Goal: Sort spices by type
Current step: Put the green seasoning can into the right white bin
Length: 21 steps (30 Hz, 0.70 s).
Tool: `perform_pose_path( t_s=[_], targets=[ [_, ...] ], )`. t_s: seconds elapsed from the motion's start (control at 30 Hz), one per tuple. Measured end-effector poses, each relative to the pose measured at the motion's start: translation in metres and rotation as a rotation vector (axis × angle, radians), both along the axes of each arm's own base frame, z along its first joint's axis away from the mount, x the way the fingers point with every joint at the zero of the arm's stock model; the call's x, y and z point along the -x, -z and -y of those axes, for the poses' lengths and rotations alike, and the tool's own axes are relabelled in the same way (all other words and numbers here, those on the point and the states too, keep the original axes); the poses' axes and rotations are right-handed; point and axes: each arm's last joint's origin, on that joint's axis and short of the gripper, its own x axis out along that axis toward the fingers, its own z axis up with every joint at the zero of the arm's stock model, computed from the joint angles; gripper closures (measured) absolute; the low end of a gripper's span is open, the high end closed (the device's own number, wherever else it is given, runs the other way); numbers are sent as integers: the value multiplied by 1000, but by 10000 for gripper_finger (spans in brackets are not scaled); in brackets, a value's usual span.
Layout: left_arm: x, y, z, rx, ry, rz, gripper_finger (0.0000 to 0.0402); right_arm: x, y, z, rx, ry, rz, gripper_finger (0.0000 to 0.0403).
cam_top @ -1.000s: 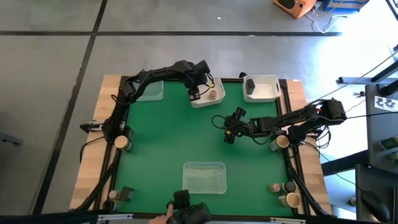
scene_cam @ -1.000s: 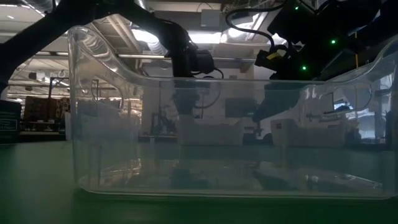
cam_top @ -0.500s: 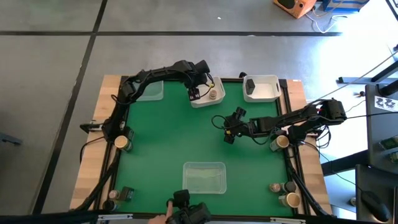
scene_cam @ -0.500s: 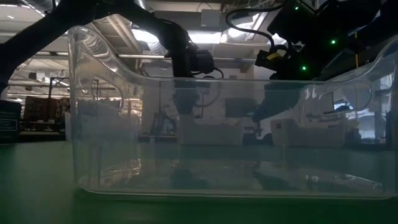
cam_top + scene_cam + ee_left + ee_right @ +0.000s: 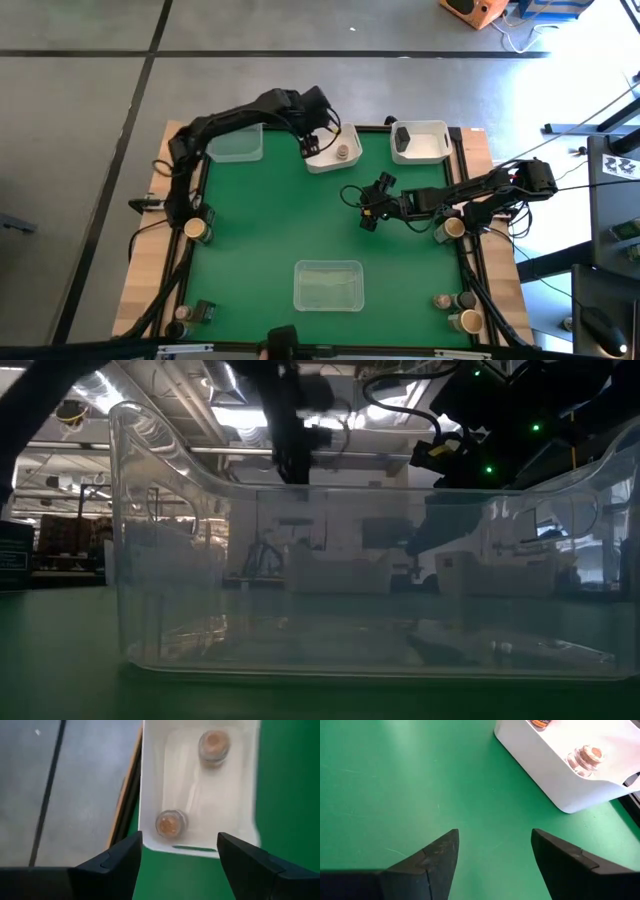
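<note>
Left wrist view shows my left pincer [image 5: 175, 857] open and empty above the white tray [image 5: 150, 795], where two tan-topped jars [image 5: 171, 823] sit sorted together, while my right pincer [image 5: 492, 852] hangs open over bare green bench [image 5: 395, 780], free for another jar.

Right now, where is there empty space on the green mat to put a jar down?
The middle is bare, between the white tray at the back and the clear tray in front. The mat's left side is free too. It is crowded near the right pincer and the jars in the right corner.
</note>
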Motion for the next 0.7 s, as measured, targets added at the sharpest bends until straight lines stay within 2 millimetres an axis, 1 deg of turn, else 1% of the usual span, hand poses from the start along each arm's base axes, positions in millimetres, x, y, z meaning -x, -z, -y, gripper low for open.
perform_pose_path(
  t_s=[0.1, 0.17, 0.3, 0.5, 0.6, 0.7],
  targets=[
    [12, -24, 20, 4, -4, 34, 160, 0, 0, 0, 0, 0, 0, 153],
    [20, -37, 34, 19, -15, 44, 160, 0, 0, 0, -1, -1, 0, 153],
    [38, -55, 59, 63, -59, 33, 160, 0, 0, 0, -8, -7, 4, 153],
    [58, -68, 90, 28, -130, -46, 160, -4, -3, -1, -11, -8, 56, 153],
    [64, -71, 102, 10, -164, -83, 160, -5, -4, -1, -12, -7, 71, 153],
    [70, -66, 113, -1, -187, -123, 160, -5, -5, -1, -22, 2, 81, 153]
  ],
)
